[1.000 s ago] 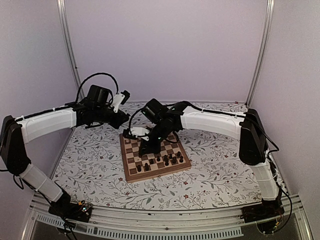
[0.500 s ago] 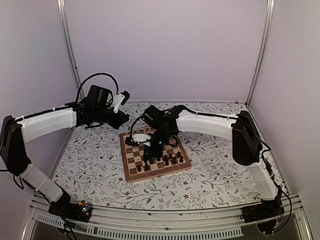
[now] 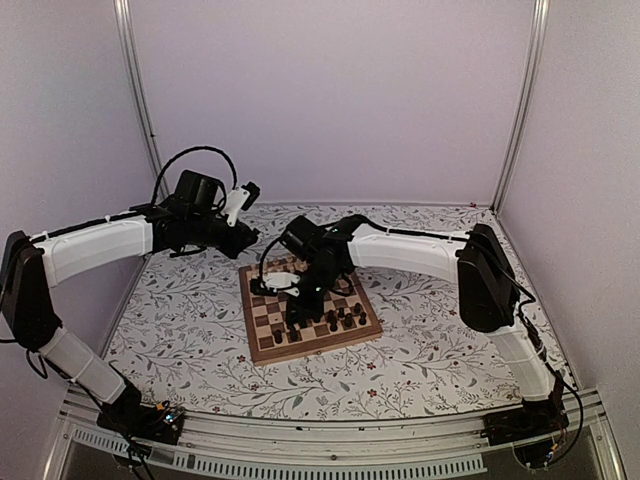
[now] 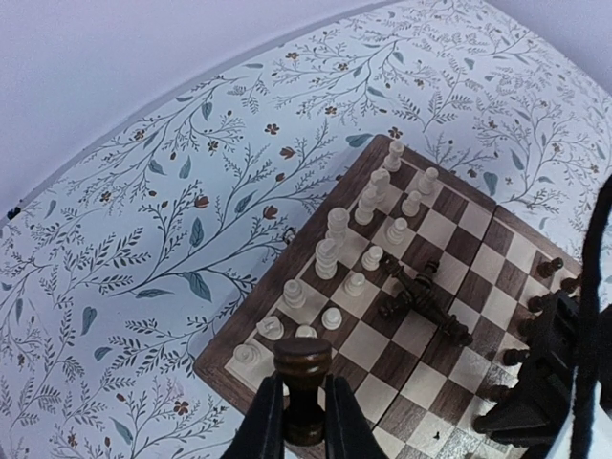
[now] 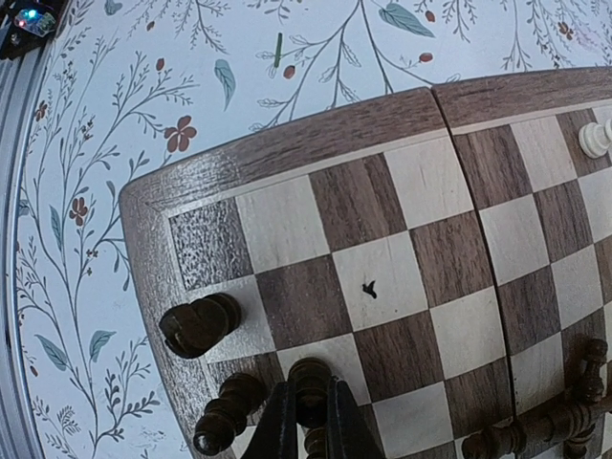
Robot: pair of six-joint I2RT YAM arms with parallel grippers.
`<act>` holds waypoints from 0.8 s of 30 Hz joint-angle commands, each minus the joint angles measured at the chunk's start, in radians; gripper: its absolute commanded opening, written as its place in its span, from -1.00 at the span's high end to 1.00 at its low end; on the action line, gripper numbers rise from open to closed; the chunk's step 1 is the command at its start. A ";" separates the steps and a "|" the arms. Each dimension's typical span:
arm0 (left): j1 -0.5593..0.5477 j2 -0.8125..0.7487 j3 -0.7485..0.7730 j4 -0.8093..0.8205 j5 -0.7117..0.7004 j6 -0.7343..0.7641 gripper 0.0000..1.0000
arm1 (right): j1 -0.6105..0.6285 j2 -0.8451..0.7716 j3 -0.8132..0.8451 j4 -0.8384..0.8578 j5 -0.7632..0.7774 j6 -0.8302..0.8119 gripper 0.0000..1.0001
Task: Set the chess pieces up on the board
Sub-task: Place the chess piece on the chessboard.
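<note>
Floral cloth covers the surface [image 3: 180,340] at the near edge, and just beyond it sits the board [image 3: 262,352], about centred. Along its near rows some dark pieces [image 3: 335,320] are up, though I can't say each is on its proper square. Right over them the right arm [image 3: 410,245] bends down, the right jaws pinched narrow on one dark piece [image 5: 308,378], low over the squares close to the rim. Mid-board, a few fallen dark pieces [image 4: 426,298] lie tangled on their sides, and those want standing up. On the far side the pale pieces [image 4: 368,215] stand in two rows and look close to complete, though I can't see the rows' ends. Farthest back, the left arm [image 3: 100,250] hangs off the board's far-left corner, the left jaws narrow around another dark piece [image 4: 303,368], held in the air. My read: pale side nearly set, dark side partway, with two in hand and the toppled ones to place.
</note>
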State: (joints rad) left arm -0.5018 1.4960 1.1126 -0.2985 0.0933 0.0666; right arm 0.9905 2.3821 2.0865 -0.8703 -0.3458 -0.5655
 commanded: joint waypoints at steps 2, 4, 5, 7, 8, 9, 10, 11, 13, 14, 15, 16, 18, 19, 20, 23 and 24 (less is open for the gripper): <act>0.000 -0.023 0.026 -0.007 0.007 0.002 0.87 | 0.007 0.029 0.037 -0.008 0.007 -0.004 0.81; 0.000 -0.022 0.026 -0.009 0.007 0.003 0.87 | 0.008 0.029 0.039 -0.006 0.005 -0.004 0.76; 0.001 -0.022 0.026 -0.009 0.008 0.004 0.87 | 0.008 0.028 0.039 -0.004 0.006 -0.004 0.72; 0.000 -0.022 0.026 -0.009 0.008 0.003 0.87 | 0.007 0.026 0.039 -0.001 0.006 0.001 0.65; -0.001 -0.020 0.027 -0.010 0.008 0.004 0.87 | 0.009 0.025 0.040 0.002 0.004 0.002 0.63; 0.000 -0.019 0.027 -0.010 0.009 0.004 0.87 | 0.007 0.023 0.040 0.004 0.004 0.005 0.60; 0.000 -0.019 0.027 -0.011 0.009 0.004 0.88 | 0.008 0.021 0.040 0.006 0.005 0.005 0.57; 0.000 -0.019 0.027 -0.010 0.012 0.004 0.87 | 0.009 0.019 0.040 0.009 0.006 0.008 0.54; 0.000 -0.017 0.027 -0.010 0.013 0.005 0.87 | 0.007 0.013 0.041 0.014 0.007 0.012 0.51; 0.000 -0.017 0.027 -0.011 0.013 0.005 0.87 | 0.007 0.009 0.042 0.015 0.007 0.013 0.50; -0.001 -0.016 0.027 -0.011 0.014 0.004 0.87 | 0.009 0.005 0.043 0.016 0.005 0.013 0.49; 0.000 -0.016 0.027 -0.011 0.015 0.005 0.87 | 0.007 -0.002 0.043 0.017 0.005 0.015 0.48; 0.000 -0.014 0.029 -0.012 0.018 0.008 0.87 | 0.007 -0.015 0.046 0.013 0.014 0.015 0.48; 0.000 -0.014 0.029 -0.015 0.020 0.008 0.87 | 0.007 -0.022 0.046 0.012 0.023 0.013 0.47; 0.000 -0.014 0.030 -0.016 0.023 0.011 0.87 | 0.004 -0.037 0.046 0.009 0.030 0.007 0.47; 0.001 -0.008 0.027 -0.015 0.075 0.025 0.87 | -0.018 -0.092 0.039 0.002 0.025 -0.002 0.44; 0.000 0.002 0.029 -0.018 0.113 0.031 0.86 | -0.028 -0.108 0.031 0.002 0.019 0.000 0.43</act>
State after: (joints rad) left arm -0.5018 1.4960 1.1156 -0.3103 0.1135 0.0719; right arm 0.9882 2.3867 2.1029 -0.8680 -0.3309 -0.5617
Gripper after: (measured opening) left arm 0.135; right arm 0.273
